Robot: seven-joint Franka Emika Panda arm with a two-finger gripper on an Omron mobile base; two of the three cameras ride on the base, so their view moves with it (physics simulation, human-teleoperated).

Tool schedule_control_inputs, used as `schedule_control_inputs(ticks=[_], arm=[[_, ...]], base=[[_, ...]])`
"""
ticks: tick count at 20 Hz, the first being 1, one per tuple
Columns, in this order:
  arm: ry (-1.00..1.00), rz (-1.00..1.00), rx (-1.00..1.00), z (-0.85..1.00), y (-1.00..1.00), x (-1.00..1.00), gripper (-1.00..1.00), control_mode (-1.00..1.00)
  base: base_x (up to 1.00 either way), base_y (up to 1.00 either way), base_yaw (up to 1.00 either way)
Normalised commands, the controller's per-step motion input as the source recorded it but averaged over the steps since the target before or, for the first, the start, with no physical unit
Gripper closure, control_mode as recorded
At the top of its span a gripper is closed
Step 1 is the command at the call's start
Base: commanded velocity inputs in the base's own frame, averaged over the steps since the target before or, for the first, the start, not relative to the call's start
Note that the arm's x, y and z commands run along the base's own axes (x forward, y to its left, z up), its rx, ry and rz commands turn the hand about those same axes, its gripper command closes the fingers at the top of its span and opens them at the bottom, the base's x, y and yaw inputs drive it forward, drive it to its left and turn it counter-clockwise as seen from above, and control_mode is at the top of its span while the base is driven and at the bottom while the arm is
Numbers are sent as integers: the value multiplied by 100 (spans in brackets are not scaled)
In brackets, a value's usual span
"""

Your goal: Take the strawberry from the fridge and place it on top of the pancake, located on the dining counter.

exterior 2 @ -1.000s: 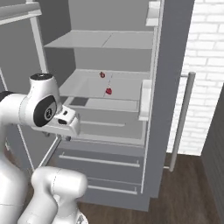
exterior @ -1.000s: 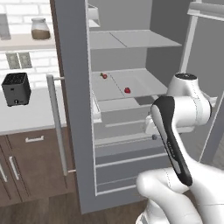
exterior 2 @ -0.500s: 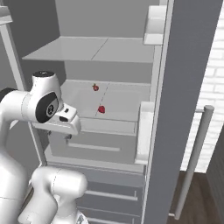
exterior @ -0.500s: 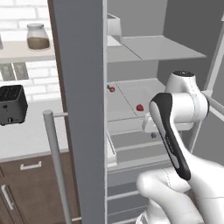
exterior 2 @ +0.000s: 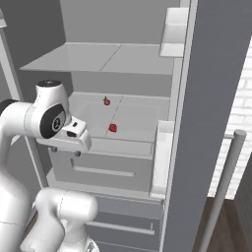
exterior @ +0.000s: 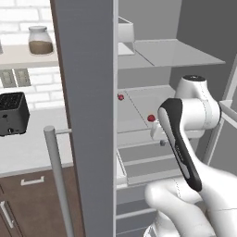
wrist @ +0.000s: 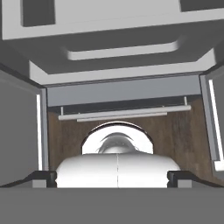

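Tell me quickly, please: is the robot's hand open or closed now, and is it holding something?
Hand: open, holding nothing; its dark fingertips stand wide apart, pointing down at the robot's own base, in front of the open matte grey fridge.

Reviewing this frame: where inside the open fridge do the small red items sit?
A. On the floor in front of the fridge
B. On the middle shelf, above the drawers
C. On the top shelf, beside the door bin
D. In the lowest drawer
B: two small red items, one nearer the front and one further back, lie on the middle shelf of the fridge, above the closed drawers.
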Motion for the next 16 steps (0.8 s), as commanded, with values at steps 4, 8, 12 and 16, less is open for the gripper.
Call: schedule_control_inputs(ticks=[4, 8, 12, 16], arm=[[-1, 0, 0, 0, 0, 0, -100, -100], [-18, 6, 0, 0, -3, 57, -100, -100], [-22, 21, -1, 0, -20, 79, -100, -100], [-18, 10, -7, 0, -22, 98, -100, -100]], base=[[0, 0, 0], [0, 0, 0], [0, 0, 0], [0, 0, 0]])
